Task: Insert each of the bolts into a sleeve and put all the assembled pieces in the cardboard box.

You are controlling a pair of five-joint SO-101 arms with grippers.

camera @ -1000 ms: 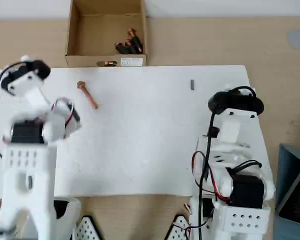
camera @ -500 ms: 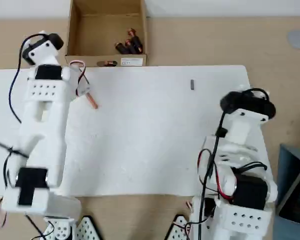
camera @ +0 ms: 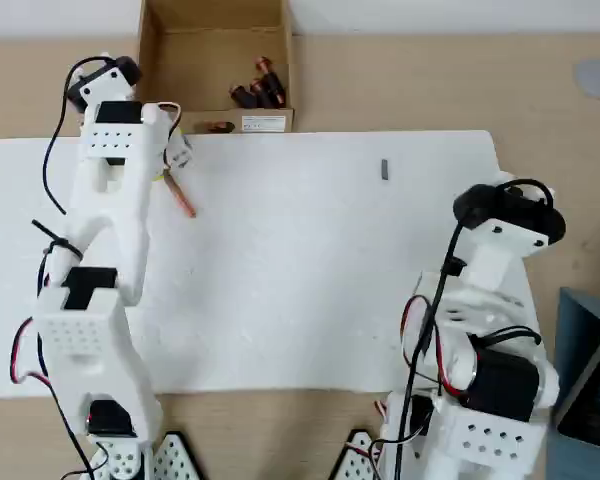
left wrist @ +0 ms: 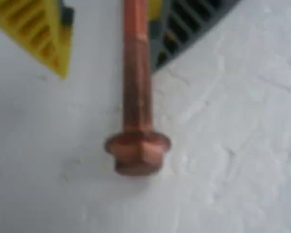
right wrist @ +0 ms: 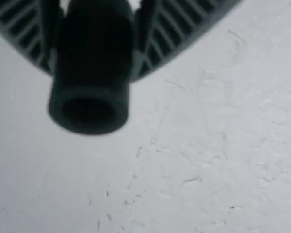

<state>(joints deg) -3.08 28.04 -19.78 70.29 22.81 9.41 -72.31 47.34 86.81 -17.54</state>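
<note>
A copper bolt (left wrist: 137, 97) lies on the white mat (camera: 310, 280), its hex head toward my left wrist camera. My left gripper (left wrist: 109, 53) is open and straddles the shaft, with the yellow finger (left wrist: 36, 29) on one side and the dark finger (left wrist: 184, 29) close on the other. In the high view the left arm covers the bolt's head end, and the bolt (camera: 183, 200) shows beside it. My right gripper (right wrist: 94, 29) is shut on a black sleeve (right wrist: 89, 97), held low over the mat at the right side. The cardboard box (camera: 155, 70) holds several assembled pieces (camera: 258, 92).
A small grey scrap (camera: 385, 170) lies on the mat's far right part. A copper piece (camera: 218, 127) sits at the box's front wall. The right arm (camera: 500, 215) stands near the mat's right edge. A grey bin (camera: 585, 370) is off the mat at the right.
The left arm swung from the near left out to the far left and came down over the bolt. The right arm drifted slightly rightward.
</note>
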